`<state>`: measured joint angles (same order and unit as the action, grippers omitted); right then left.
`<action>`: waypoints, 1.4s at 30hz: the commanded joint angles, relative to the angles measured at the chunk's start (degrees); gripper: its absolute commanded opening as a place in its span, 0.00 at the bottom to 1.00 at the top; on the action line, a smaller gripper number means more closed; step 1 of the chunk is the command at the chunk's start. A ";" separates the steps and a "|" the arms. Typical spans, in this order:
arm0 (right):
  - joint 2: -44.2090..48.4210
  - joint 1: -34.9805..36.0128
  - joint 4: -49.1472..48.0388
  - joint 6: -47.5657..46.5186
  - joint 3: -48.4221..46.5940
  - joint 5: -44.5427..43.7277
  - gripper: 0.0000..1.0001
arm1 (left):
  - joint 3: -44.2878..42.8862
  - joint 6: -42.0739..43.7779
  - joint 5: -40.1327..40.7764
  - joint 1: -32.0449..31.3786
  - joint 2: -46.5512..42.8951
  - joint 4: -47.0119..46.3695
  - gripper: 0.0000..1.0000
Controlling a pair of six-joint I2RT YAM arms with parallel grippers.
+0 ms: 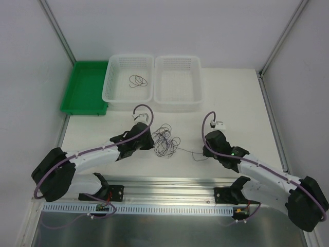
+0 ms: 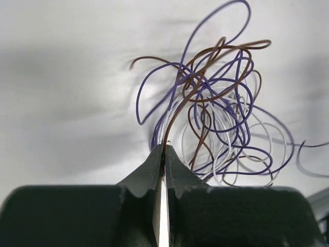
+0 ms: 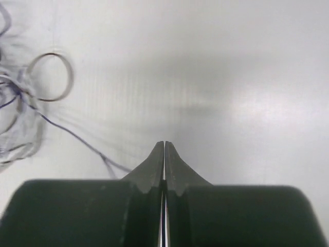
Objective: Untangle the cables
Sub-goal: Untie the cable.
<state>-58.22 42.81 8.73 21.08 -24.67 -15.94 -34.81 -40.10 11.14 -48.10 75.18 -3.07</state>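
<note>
White table (image 1: pixel 231 103) runs from a metal rail (image 1: pixel 169 185) at the near edge, where the 2 arms are bolted, out to pale walls. Past the rail both arms reach inward. On the left gripper (image 2: pixel 164 150) the fingers are pressed together with a brown strand and a purple one pinched at the tips, so it has hold of the cables (image 1: pixel 165 140). These form a loose tangle of purple, brown and whitish loops lying on the table just beyond it, between the 2 grippers. The right gripper (image 3: pixel 164 145) is closed tight as well, its fingertips meeting. A single thin purple strand (image 3: pixel 77 136) trails from the tangle across the table to the side of one finger, and whether it is caught cannot be told. Farther back stand 2 white baskets side by side: the left basket (image 1: pixel 114 77) has a small coil of dark cable (image 1: pixel 138 81) on its floor, and the right basket (image 1: pixel 177 82) sits just beside it. A green tray (image 1: pixel 77 103) lies just beside the left basket, at the far left
</note>
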 commanded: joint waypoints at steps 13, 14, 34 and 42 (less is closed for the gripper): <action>22.96 -4.31 24.83 -7.81 -11.98 -14.28 0.01 | 3.34 6.61 12.41 8.37 -22.88 17.39 0.00; 23.49 -4.48 25.54 -7.81 -13.38 -14.90 0.01 | 3.60 6.35 12.51 9.41 -22.62 18.53 0.00; 26.93 -6.07 38.64 -19.15 -41.17 -19.13 0.01 | 6.42 4.24 8.65 23.49 -24.29 22.23 0.00; 22.45 -6.16 33.64 -17.04 -32.47 -14.56 0.01 | 3.52 7.57 -4.18 23.57 -23.75 22.32 0.22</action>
<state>-34.20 36.93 45.10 4.01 -58.89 -32.75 -28.64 -34.44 13.39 -25.36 52.56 18.98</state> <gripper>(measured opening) 0.015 0.181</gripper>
